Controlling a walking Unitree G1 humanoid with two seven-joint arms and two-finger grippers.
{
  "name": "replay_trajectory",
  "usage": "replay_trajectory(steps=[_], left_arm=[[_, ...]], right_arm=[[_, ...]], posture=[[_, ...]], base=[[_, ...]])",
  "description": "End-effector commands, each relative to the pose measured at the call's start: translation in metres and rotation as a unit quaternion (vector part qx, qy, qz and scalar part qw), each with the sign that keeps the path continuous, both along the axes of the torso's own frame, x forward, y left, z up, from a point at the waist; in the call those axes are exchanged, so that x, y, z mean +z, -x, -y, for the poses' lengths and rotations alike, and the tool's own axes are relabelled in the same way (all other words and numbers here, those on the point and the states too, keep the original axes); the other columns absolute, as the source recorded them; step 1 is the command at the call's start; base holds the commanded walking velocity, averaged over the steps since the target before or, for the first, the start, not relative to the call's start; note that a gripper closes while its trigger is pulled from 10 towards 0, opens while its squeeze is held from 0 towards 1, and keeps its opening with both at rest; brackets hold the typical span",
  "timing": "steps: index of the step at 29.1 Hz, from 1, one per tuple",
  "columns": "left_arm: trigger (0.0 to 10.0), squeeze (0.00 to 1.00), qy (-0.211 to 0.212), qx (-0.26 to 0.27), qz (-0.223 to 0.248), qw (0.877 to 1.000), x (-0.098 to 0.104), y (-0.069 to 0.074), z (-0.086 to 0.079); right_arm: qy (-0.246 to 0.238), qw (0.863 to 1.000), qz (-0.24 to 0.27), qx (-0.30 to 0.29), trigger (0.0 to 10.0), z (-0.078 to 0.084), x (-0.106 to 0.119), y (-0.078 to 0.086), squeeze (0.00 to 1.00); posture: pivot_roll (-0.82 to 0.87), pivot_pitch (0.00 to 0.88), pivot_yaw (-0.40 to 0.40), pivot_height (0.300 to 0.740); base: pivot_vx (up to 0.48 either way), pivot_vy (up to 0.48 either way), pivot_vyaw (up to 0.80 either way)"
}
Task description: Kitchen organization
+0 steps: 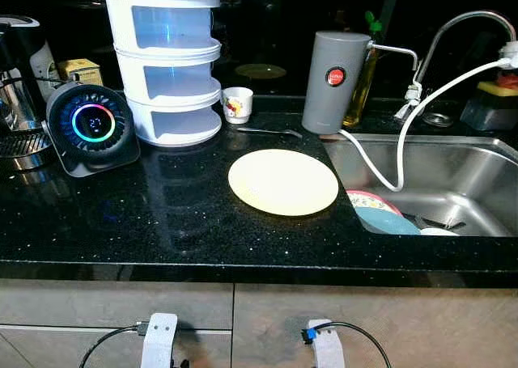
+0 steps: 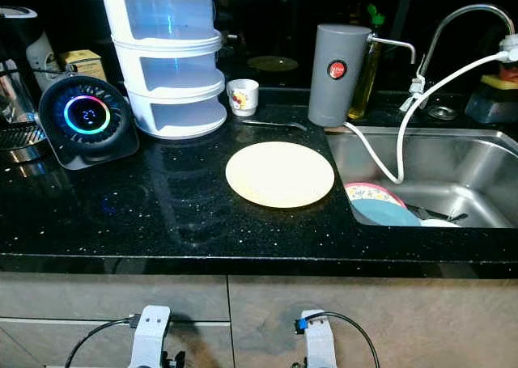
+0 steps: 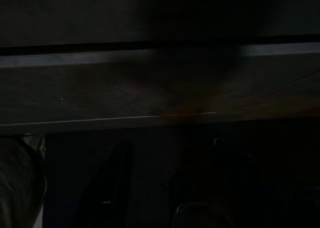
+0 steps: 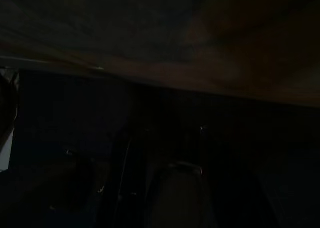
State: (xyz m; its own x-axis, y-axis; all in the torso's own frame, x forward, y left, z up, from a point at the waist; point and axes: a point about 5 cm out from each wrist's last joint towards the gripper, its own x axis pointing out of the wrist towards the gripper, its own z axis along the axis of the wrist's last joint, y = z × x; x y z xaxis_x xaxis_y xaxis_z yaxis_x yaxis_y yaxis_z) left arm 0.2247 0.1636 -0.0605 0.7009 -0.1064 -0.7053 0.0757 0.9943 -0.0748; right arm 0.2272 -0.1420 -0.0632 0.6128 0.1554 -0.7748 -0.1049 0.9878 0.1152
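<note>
Right, the pale yellow plate (image 1: 282, 181) lies flat on the black speckled countertop (image 1: 162, 214), just beside the left rim of the steel sink (image 1: 453, 178). Down in the sink basin, a pink-rimmed dish (image 1: 368, 199) and a blue plate (image 1: 387, 221) lean at the near left corner, with a white dish (image 1: 438, 231) and dark utensils just beside them. A white hose (image 1: 401, 141) loops from the curved tap (image 1: 461, 28) down into the basin. Behind the plate stands a tall grey canister (image 1: 333, 81) with a red badge, and a yellow-green bottle (image 1: 362, 81) is tucked just behind it. A spoon (image 1: 271, 130) lies on the counter between the plate and a small white cup (image 1: 237, 104) with a printed picture. Left of the cup rises a white stacked rack of tiers (image 1: 168, 61). Further left, a round black device (image 1: 91, 125) glows with a coloured ring, and a coffee machine (image 1: 20, 85) stands at the far left edge. At the far right, a yellow sponge (image 1: 495, 87) rests on a holder behind the sink.

Below the counter edge, in front of the grey cabinet doors (image 1: 243, 323), the left arm (image 1: 159, 340) and the right arm (image 1: 327, 344) hang low with their cables showing. Both wrist views are very dark; whether the left gripper (image 3: 150, 188) or the right gripper (image 4: 155, 188) is parted or closed, I cannot tell.
</note>
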Motion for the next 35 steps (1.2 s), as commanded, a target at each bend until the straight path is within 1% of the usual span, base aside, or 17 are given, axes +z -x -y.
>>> replay_trajectory(steps=[1, 4, 5, 6, 7, 9, 10, 15, 18, 21, 23, 25, 26, 27, 29, 32, 35], left_arm=[[10.0, 0.0, 0.001, 0.003, -0.006, 1.0, -0.002, 0.004, -0.001], [10.0, 0.0, -0.001, 0.003, -0.015, 1.0, -0.006, 0.01, -0.003], [10.0, 0.0, -0.003, 0.003, -0.022, 1.0, -0.008, 0.014, -0.003], [10.0, 0.0, -0.005, 0.003, -0.036, 0.999, -0.014, 0.024, -0.005], [10.0, 0.0, -0.005, 0.003, -0.036, 0.999, -0.014, 0.024, -0.005], [10.0, 0.0, -0.006, 0.001, -0.047, 0.999, -0.018, 0.032, -0.005], [10.0, 0.0, -0.006, 0.001, -0.059, 0.998, -0.022, 0.042, -0.005], [10.0, 0.0, -0.005, 0.001, -0.067, 0.998, -0.026, 0.049, -0.006], [10.0, 0.0, -0.005, 0.001, -0.068, 0.998, -0.026, 0.05, -0.006], [10.0, 0.0, -0.004, 0.0, -0.059, 0.998, -0.023, 0.044, -0.005], [10.0, 0.0, 0.0, -0.004, -0.034, 0.999, -0.012, 0.021, -0.001], [10.0, 0.0, 0.001, -0.005, -0.03, 1.0, -0.01, 0.018, 0.0], [10.0, 0.0, 0.003, -0.005, -0.018, 1.0, -0.005, 0.008, 0.0], [10.0, 0.0, 0.003, -0.005, -0.018, 1.0, -0.005, 0.008, 0.0], [10.0, 0.0, 0.007, -0.004, 0.001, 1.0, 0.004, -0.007, 0.001], [10.0, 0.0, 0.009, -0.002, 0.01, 1.0, 0.008, -0.013, 0.0], [10.0, 0.0, 0.009, 0.0, 0.012, 1.0, 0.01, -0.015, -0.001]], right_arm=[[-0.004, 1.0, 0.006, -0.006, 10.0, 0.002, 0.0, 0.0, 0.0], [0.003, 1.0, -0.006, -0.008, 10.0, 0.005, -0.004, 0.006, 0.0], [0.009, 1.0, -0.015, -0.005, 10.0, 0.007, -0.006, 0.01, 0.0], [0.022, 0.999, -0.036, 0.003, 10.0, 0.011, -0.013, 0.021, 0.0], [0.022, 0.999, -0.036, 0.003, 10.0, 0.011, -0.013, 0.021, 0.0], [0.03, 0.998, -0.052, 0.006, 10.0, 0.015, -0.017, 0.031, 0.0], [0.035, 0.997, -0.065, 0.006, 10.0, 0.019, -0.022, 0.04, 0.0], [0.036, 0.997, -0.075, 0.003, 10.0, 0.022, -0.026, 0.049, 0.0], [0.035, 0.997, -0.075, 0.003, 10.0, 0.021, -0.026, 0.05, 0.0], [0.031, 0.997, -0.064, 0.003, 10.0, 0.016, -0.023, 0.041, 0.0], [0.016, 0.999, -0.029, 0.004, 10.0, 0.006, -0.01, 0.017, 0.0], [0.014, 1.0, -0.023, 0.004, 10.0, 0.004, -0.008, 0.013, 0.0], [0.008, 1.0, -0.007, 0.002, 10.0, 0.0, -0.001, 0.002, 0.0], [0.008, 1.0, -0.007, 0.002, 10.0, 0.0, -0.001, 0.002, 0.0], [-0.001, 1.0, 0.016, 0.0, 10.0, -0.005, 0.008, -0.012, 0.0], [-0.005, 1.0, 0.025, -0.001, 10.0, -0.007, 0.012, -0.018, 0.0], [-0.006, 1.0, 0.028, 0.0, 10.0, -0.008, 0.013, -0.02, 0.0]], posture=[[0.05, 0.023, -0.043, 0.74], [0.05, 0.022, -0.042, 0.74], [0.04, 0.021, -0.04, 0.74], [0.04, 0.019, -0.039, 0.74], [0.04, 0.019, -0.039, 0.74], [0.04, 0.018, -0.039, 0.74], [0.04, 0.018, -0.039, 0.74], [0.04, 0.017, -0.039, 0.74], [0.04, 0.017, -0.039, 0.74], [0.05, 0.01, -0.037, 0.74], [0.04, 0.009, -0.035, 0.74], [0.04, 0.009, -0.035, 0.74], [0.04, 0.007, -0.035, 0.74], [0.04, 0.007, -0.035, 0.74], [0.04, 0.009, -0.037, 0.74], [0.04, 0.01, -0.039, 0.74], [0.05, 0.012, -0.041, 0.74]], base=[[0.0, 0.0, 0.0], [0.0, 0.0, 0.0], [0.0, 0.0, 0.0], [0.0, 0.0, 0.0], [0.0, 0.0, 0.0], [0.0, 0.0, 0.0], [0.0, 0.0, 0.0], [0.0, 0.0, 0.0], [0.0, 0.0, 0.0], [0.0, 0.0, 0.0], [0.0, 0.0, 0.0], [0.0, 0.0, 0.0], [0.0, 0.0, 0.0], [0.0, 0.0, 0.0], [0.0, 0.0, 0.0], [0.0, 0.0, 0.0], [0.0, 0.0, 0.0]])
